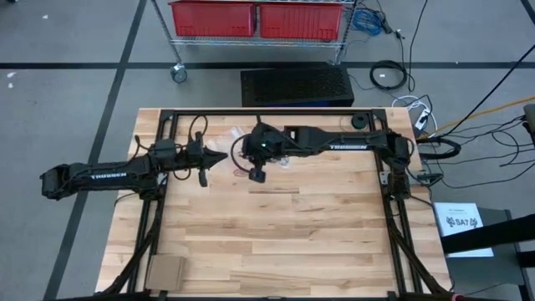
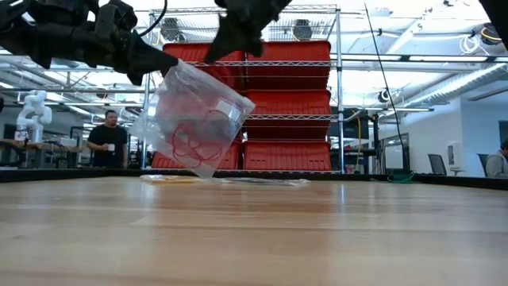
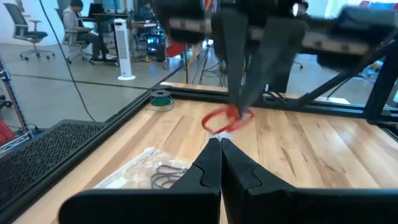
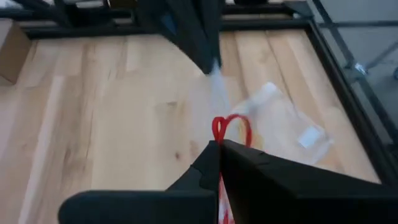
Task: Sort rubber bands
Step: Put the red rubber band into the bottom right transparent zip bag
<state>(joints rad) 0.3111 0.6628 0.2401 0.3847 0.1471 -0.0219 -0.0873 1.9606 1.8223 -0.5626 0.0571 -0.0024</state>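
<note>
The left arm holds one clear plastic bag [image 2: 194, 119] up in the air over the far part of the wooden table [image 1: 284, 234], and it looks like only this arm grabs an edge so the bag hangs where both can work on it. The left gripper [image 2: 147, 59] has its two fingers pinched tight on one top edge of the bag. The right gripper [image 2: 238, 36] has its fingers squeezed together on a red rubber band. Inside the bag sit the other red rubber bands [image 2: 190, 143], a small bunch of thin loops that have slid down to the low corner because the bag tilts. In the right wrist view a red loop seems to be right at the closed finger tips, and the fingers nip the loop, not the plastic. More bags [image 3: 149, 171] lie flat on the table under the arms, and one has dark bands inside. From above, the held bag is nearly see-through and the arms cover most of it, so the bands barely show there
</note>
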